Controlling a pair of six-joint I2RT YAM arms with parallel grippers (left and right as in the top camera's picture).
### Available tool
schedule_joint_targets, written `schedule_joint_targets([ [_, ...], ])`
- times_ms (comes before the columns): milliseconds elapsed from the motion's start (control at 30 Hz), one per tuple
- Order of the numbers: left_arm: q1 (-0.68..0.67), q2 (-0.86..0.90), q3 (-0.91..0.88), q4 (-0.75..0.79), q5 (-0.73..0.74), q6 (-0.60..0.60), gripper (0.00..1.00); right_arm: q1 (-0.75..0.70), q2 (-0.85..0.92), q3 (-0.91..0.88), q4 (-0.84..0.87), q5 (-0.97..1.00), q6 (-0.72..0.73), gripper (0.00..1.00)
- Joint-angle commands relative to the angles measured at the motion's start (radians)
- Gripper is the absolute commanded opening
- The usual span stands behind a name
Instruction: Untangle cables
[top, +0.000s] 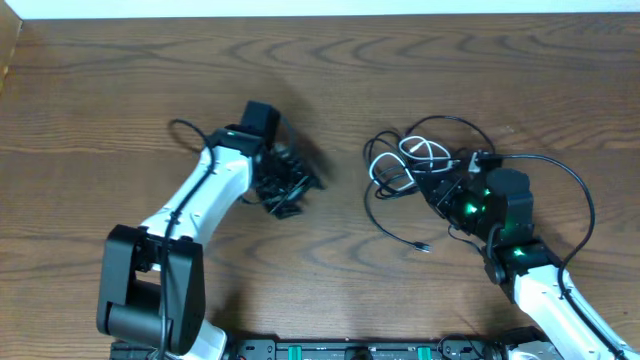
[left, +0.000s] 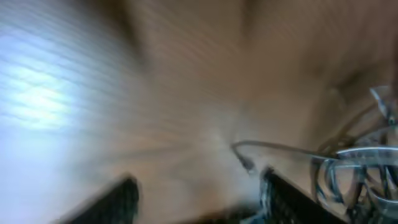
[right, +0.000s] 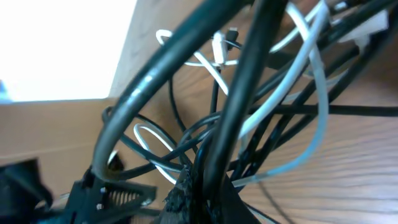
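The cables lie bunched right of the table's middle, several black cords looped around one white cord. One black strand trails toward me and ends in a small plug. My right gripper is at the bundle's near right side. In the right wrist view it is shut on a pair of black cords, with the white cord looping behind. My left gripper hovers blurred, left of the bundle and apart from it. Its jaws stand open over bare wood, and a plug tip and cable loops show to its right.
The wooden table runs to a pale edge at the back. The arm bases and a black rail line the near edge. A thin black lead arcs off the left arm.
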Motion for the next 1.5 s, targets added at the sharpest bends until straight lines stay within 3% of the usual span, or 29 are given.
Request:
schedule_joint_targets([
  [0, -0.023, -0.009, 0.008, 0.036, 0.237, 0.162, 0.7, 0.023, -0.012, 0.001, 0.031, -0.006, 0.109, 0.02],
  [267, -0.026, -0.077, 0.008, 0.029, 0.244, 0.201, 0.7, 0.055, -0.011, 0.001, 0.029, 0.168, 0.177, 0.02],
  [433, -0.032, -0.167, 0.008, 0.05, 0.238, 0.154, 0.7, 0.105, 0.001, 0.001, 0.037, 0.248, 0.288, 0.01],
  [633, -0.041, -0.298, 0.008, 0.009, 0.175, 0.15, 0.64, 0.206, 0.045, 0.002, 0.193, 0.274, 0.347, 0.02],
  [767, -0.036, -0.452, 0.008, -0.093, 0.036, 0.164, 0.63, 0.225, 0.047, 0.002, 0.209, 0.326, 0.325, 0.02],
  [867, -0.039, -0.607, 0.008, -0.201, -0.189, 0.161, 0.63, 0.225, 0.047, 0.002, 0.209, 0.325, 0.283, 0.01],
  [967, -0.047, -0.749, 0.005, -0.295, -0.491, 0.075, 0.63, 0.225, 0.047, 0.002, 0.209, 0.321, 0.269, 0.02],
  [1067, -0.05, -0.861, -0.045, -0.278, -0.622, 0.016, 0.67, 0.226, 0.047, 0.002, 0.209, 0.309, 0.269, 0.02],
  [1200, -0.05, -0.953, -0.194, -0.133, -0.577, -0.118, 0.68, 0.241, 0.047, 0.002, 0.208, 0.294, 0.269, 0.02],
  [1367, -0.05, -0.941, -0.391, 0.049, -0.51, -0.342, 0.67, 0.27, 0.047, 0.002, 0.208, 0.295, 0.269, 0.01],
  [1467, -0.05, -0.892, -0.444, 0.142, -0.473, -0.486, 0.58, 0.279, 0.048, 0.002, 0.198, 0.295, 0.269, 0.02],
])
